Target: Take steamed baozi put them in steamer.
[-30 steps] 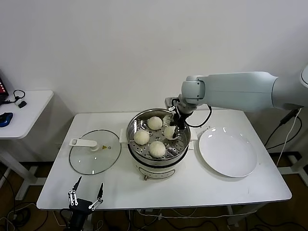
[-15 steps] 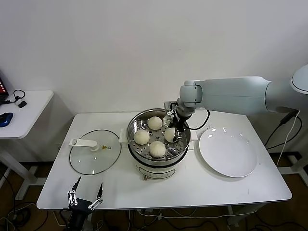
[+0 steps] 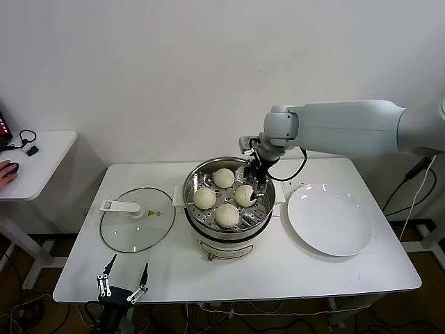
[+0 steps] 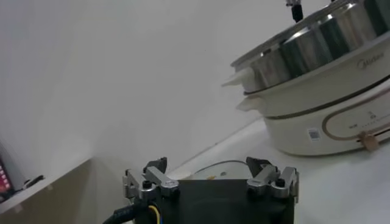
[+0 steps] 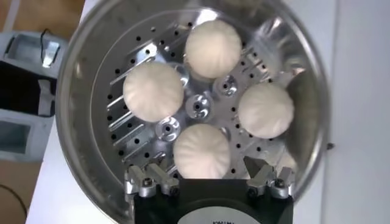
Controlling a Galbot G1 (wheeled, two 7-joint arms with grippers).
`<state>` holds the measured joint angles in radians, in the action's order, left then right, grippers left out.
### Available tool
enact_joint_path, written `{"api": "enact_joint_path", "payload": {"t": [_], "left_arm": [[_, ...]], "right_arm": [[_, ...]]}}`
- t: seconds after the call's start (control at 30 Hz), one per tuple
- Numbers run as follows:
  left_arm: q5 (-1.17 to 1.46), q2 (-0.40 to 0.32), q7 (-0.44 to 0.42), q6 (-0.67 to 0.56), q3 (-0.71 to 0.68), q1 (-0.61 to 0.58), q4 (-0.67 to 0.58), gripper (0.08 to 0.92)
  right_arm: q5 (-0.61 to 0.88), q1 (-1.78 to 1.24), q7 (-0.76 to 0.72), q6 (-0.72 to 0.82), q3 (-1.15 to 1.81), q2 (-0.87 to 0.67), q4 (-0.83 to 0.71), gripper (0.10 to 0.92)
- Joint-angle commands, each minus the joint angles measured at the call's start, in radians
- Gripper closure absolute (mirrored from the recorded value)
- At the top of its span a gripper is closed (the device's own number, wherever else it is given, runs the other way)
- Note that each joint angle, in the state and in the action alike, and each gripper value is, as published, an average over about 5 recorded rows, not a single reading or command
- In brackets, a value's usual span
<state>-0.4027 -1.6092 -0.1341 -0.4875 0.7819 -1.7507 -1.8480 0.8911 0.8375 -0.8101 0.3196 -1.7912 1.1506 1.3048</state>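
The white surface [image 3: 299, 271] carried everything, and the right arm reached in over it from the robot's right. The steamer [image 3: 229, 209] stood directly under the right gripper [image 3: 254, 182], which hung over the pot's right inner rim with its jaws spread apart and holding nothing; in the right wrist view the right gripper [image 5: 208, 175] had the nearest bun between its two open fingertips, not gripped. The steamer [image 5: 79, 97] filled that view, its perforated tray showing between the buns.

The white plate [image 3: 329, 219] lay on the far side of the right jaws from the pot's centre, just beside the steamer and bare. The glass lid [image 3: 137, 218] with its white handle lay flat on the opposite side of the pot, well apart from the right jaws.

The left gripper [image 3: 122, 281] sat low at the near edge of the surface, well apart from the steamer, jaws open and empty; the left wrist view showed the left gripper [image 4: 211, 175] with the pot's white base [image 4: 317, 122] ahead of it.

All four steamed baozi [image 3: 227, 214] rested on the tray inside the steamer, clustered around its centre, each apart from the others; the right wrist view showed the steamed baozi [image 5: 202, 151] with none touching a fingertip.
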Motion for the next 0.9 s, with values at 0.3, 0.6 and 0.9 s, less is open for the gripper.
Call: {"api": "enact_joint_path", "payload": {"t": [0.3, 0.6, 0.9], "left_arm": [[0.003, -0.049, 0.005, 0.002, -0.004, 0.006, -0.009, 0.177], [0.005, -0.049, 0.005, 0.008, -0.006, 0.009, -0.014, 0.177], [0.014, -0.049, 0.007, 0.011, -0.004, 0.012, -0.024, 0.177]], "right_arm": [[-0.003, -0.279, 0.714, 0.144, 0.576, -0.536, 0.399, 0.203], [-0.125, -0.976, 0.994, -0.052, 1.235, -0.78, 0.643, 0.203], [-0.287, -1.837, 1.028, -0.254, 2.024, -0.644, 0.741, 0.203]]}}
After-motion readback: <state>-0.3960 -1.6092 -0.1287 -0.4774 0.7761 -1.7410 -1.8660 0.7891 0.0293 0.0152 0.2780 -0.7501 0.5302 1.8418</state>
